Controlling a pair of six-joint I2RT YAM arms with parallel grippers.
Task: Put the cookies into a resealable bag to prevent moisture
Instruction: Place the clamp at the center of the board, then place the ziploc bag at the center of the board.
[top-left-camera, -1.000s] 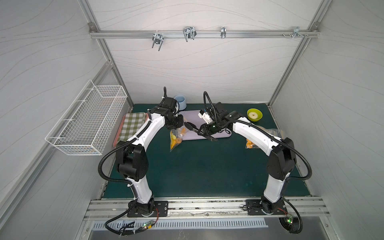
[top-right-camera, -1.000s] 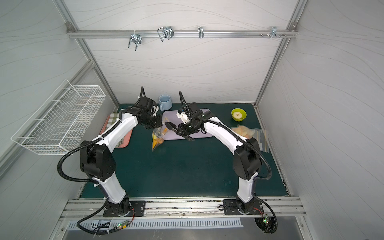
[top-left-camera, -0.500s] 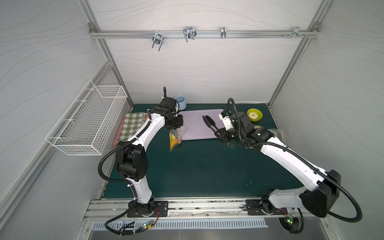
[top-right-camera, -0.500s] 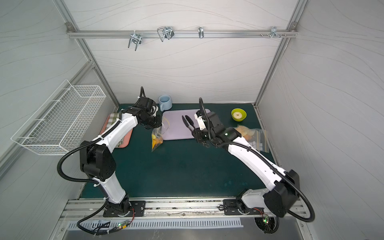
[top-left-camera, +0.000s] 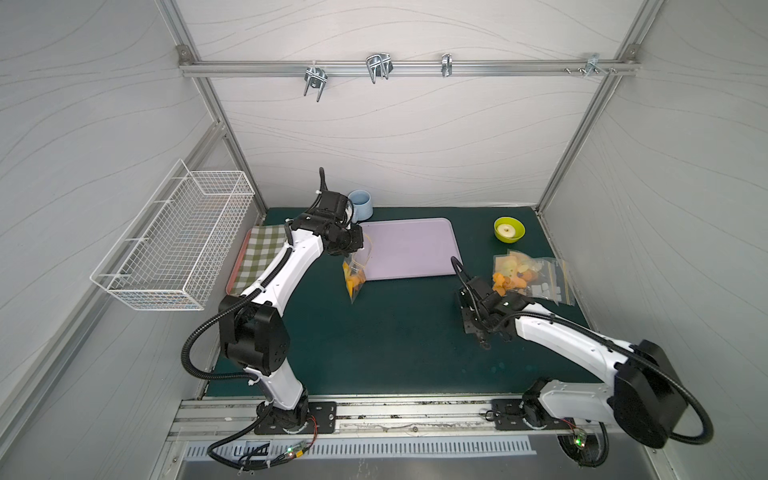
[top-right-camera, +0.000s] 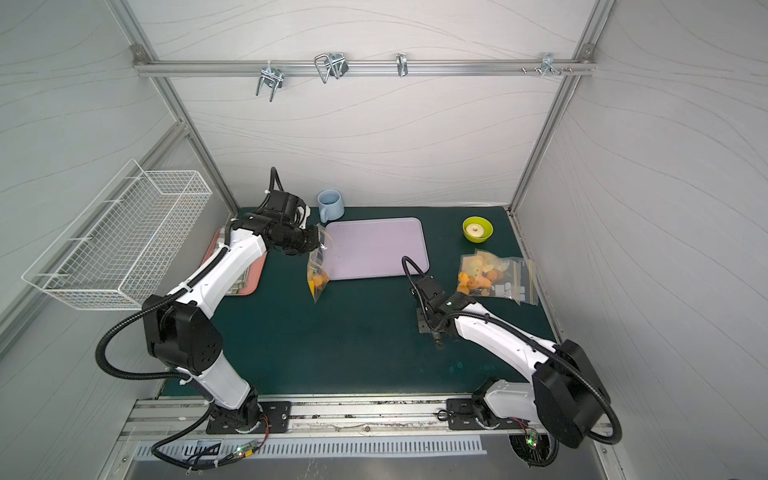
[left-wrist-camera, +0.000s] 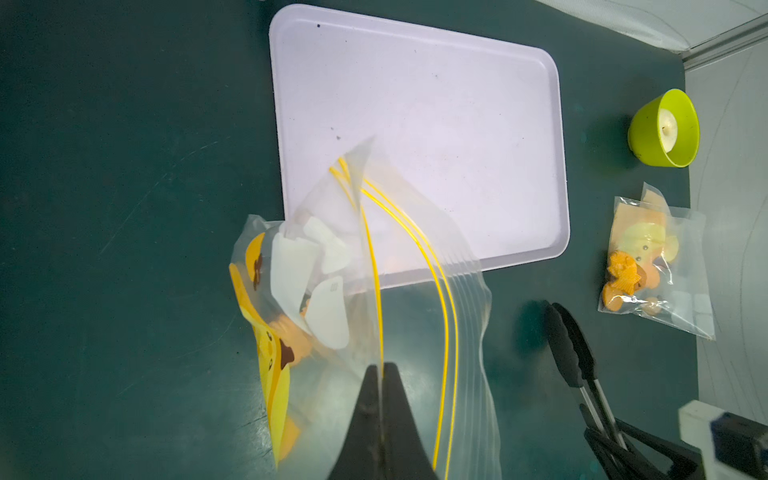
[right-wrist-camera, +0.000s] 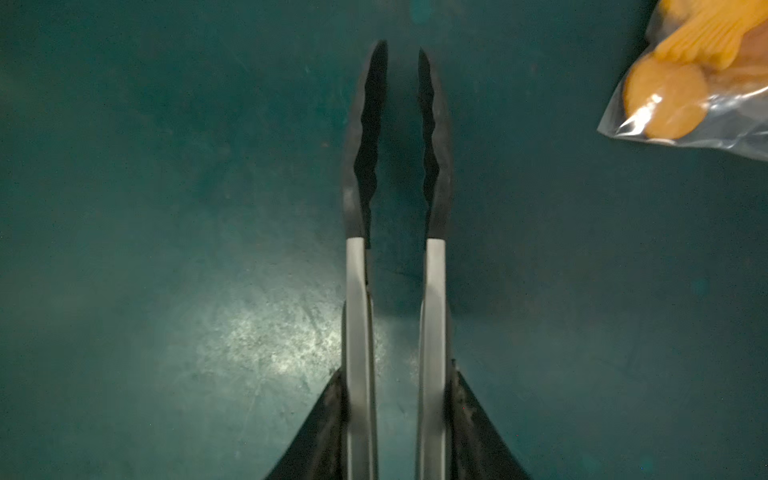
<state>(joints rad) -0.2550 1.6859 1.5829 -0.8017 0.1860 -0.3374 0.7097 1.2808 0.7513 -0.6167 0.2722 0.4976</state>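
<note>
Orange-golden cookies lie heaped in the bottom corner of the clear bag, which hangs from my left fingers. Those fingers are pressed fully together on one lip of the bag, right at a yellow zip line. The other yellow lines bow away from it, so I judge the mouth is not yet sealed. I hold it by the top so that the weight drops to the bottom and nothing can spill. The cookies are therefore at the far end of the bag from my left fingers, well below them and not touching them. I cannot tell whether the bag's lowest corner rests on the green surface or hangs just above it.

Just beside the bag, the pale purple tray is bare, so I take it that nothing is left there to pick up.

My right fingers are part-way closed around the metal arms of the tongs. The black tips stand slightly apart with nothing between them, over bare surface. A second bag, holding more cookies, lies flat near those tips but apart from them. A green bowl sits further back.
</note>
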